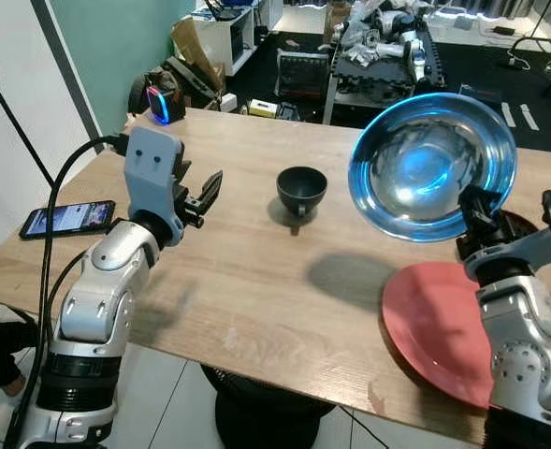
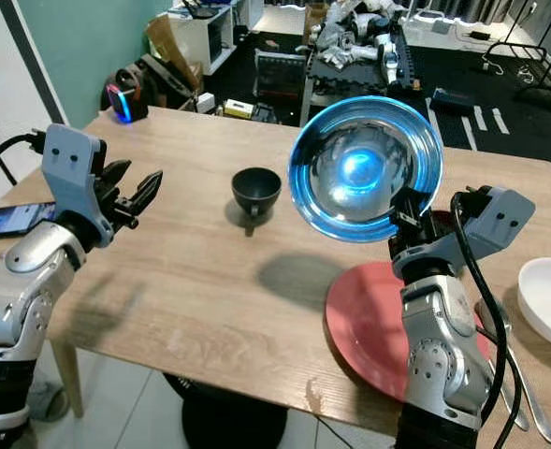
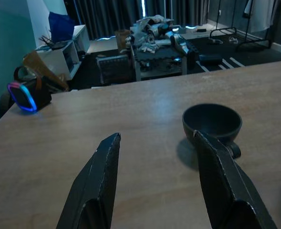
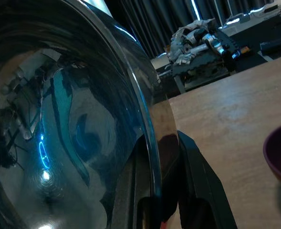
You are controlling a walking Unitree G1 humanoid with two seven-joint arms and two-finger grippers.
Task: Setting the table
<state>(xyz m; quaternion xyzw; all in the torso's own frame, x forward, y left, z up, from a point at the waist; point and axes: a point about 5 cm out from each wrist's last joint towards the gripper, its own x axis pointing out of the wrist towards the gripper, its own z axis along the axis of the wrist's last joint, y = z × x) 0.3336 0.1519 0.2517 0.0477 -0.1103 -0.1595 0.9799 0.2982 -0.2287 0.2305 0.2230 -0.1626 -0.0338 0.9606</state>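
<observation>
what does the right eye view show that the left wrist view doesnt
Right eye view alone: the right end effector pinching the rim of the tilted blue metal bowl above the red plate, plus a white bowl, a spoon and a phone.
Left wrist view alone: a close look along the open left end effector.
Both: the black cup on the wooden table and the glowing speaker.

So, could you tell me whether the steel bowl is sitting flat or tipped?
Tipped: the right gripper holds the steel bowl by its rim above the table, inside facing the camera.
</observation>
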